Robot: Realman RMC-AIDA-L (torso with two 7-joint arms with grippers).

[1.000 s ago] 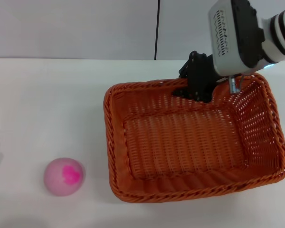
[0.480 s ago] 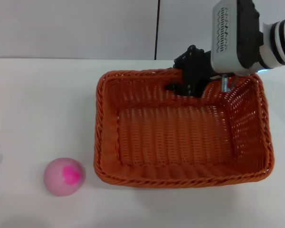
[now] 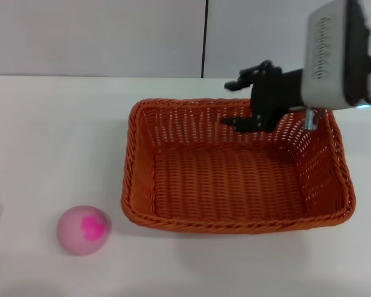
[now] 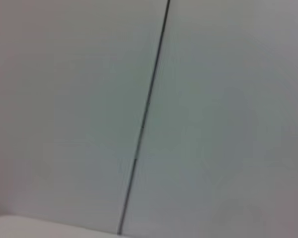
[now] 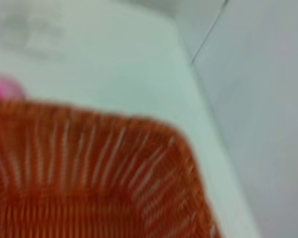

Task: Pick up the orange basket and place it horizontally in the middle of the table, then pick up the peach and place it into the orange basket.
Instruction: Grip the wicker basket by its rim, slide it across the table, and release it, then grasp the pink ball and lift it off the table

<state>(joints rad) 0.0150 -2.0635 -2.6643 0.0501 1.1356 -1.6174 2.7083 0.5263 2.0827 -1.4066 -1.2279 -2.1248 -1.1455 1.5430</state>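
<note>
The orange basket rests flat on the white table, right of centre, with its long side running left to right. My right gripper is open at the basket's far rim: one black finger is behind the rim and the other hangs inside over the far wall. The peach, pale pink with a magenta blotch, lies on the table near the front left, apart from the basket. The right wrist view shows a corner of the basket and a sliver of the peach. My left gripper is out of view.
A grey wall with a dark vertical seam runs behind the table's far edge. The left wrist view shows only that wall and a sliver of the white table. Bare tabletop stretches left of the basket and around the peach.
The basket swung round and settled flat with its long side across. My right gripper's fingers spread apart and let go of the far rim.
</note>
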